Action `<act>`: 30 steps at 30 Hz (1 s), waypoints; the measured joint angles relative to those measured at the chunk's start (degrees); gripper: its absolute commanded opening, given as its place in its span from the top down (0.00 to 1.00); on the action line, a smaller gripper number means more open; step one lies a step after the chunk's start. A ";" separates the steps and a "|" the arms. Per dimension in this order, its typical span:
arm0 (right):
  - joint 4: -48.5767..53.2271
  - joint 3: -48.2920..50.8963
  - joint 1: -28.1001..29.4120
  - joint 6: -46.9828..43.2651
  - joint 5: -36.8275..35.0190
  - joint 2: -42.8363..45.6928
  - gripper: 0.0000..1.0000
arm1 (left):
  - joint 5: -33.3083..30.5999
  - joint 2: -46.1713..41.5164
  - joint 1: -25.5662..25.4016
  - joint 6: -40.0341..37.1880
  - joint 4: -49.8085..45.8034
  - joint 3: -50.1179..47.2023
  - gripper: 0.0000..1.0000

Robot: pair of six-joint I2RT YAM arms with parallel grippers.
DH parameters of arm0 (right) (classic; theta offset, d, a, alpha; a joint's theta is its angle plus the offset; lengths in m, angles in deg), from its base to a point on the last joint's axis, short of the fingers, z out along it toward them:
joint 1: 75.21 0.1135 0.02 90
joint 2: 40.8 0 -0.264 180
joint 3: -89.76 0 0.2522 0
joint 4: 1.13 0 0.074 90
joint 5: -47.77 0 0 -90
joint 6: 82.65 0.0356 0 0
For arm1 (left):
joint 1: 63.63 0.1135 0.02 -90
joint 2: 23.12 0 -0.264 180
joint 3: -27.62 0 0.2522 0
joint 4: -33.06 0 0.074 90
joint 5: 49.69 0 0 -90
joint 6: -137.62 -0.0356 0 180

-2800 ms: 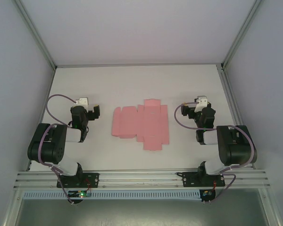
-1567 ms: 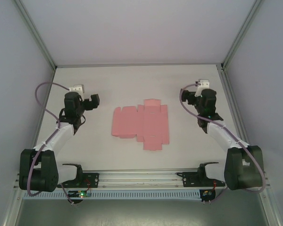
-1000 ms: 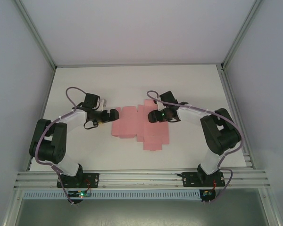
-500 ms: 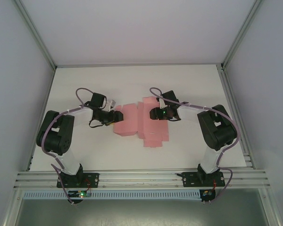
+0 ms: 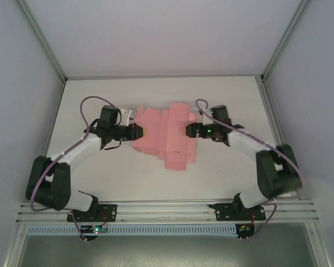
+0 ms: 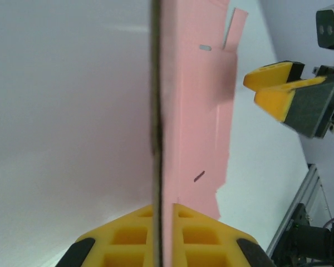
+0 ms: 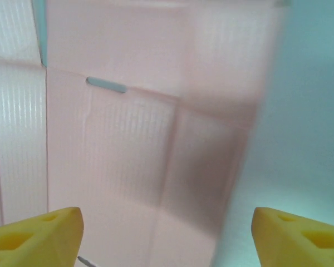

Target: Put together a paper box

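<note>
- Spreading over the middle of the white worktop [image 5: 156,94], the paper box [image 5: 167,136] is showing as an unfolded pink die-cut sheet, with flaps projecting toward the far and near sides.
- From the left, the left hand [image 5: 136,132] is reaching in and meeting the sheet's left edge.
- Left wrist view: the left hand [image 6: 157,236] is pinching the paper box [image 6: 195,111] between its yellow fingers [image 6: 117,242]. They are pressing together on the sheet with no gap visible.
- Same view: the sheet is appearing edge-on as a thin dark line running away from the fingers, and two short slits [image 6: 205,48] are showing in its pink face.
- At the sheet's right edge, the right hand [image 5: 192,129] is sitting opposite the left hand. In the left wrist view, the right hand [image 6: 255,89] is hanging beyond the sheet's other border.
- Right wrist view: the right hand [image 7: 167,236] is standing wide open and gripping nothing, its yellow fingertips [image 7: 39,233] sitting in the two lower corners.
- Same view: the paper box [image 7: 145,144] is lying ahead of the open gap, and its right border is blurring into the bare worktop [image 7: 312,111].
- The pinched left edge is lifting off the worktop.
</note>
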 measured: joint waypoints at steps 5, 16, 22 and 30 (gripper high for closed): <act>-12.55 9.88 -8.68 2.08 13.86 9.46 0.09 | 3.96 -10.36 -0.04 0.70 7.21 -4.35 1.00; -36.30 13.99 -9.62 12.17 32.09 6.69 0.14 | 7.89 -25.20 -3.39 4.37 17.81 -5.46 1.00; -45.92 11.65 -9.62 17.27 36.61 4.90 0.71 | 4.87 -28.98 -4.66 4.37 17.92 -6.38 1.00; -46.36 10.93 -9.60 16.65 40.22 8.39 1.00 | -2.82 -29.77 -4.66 5.33 17.88 -10.03 1.00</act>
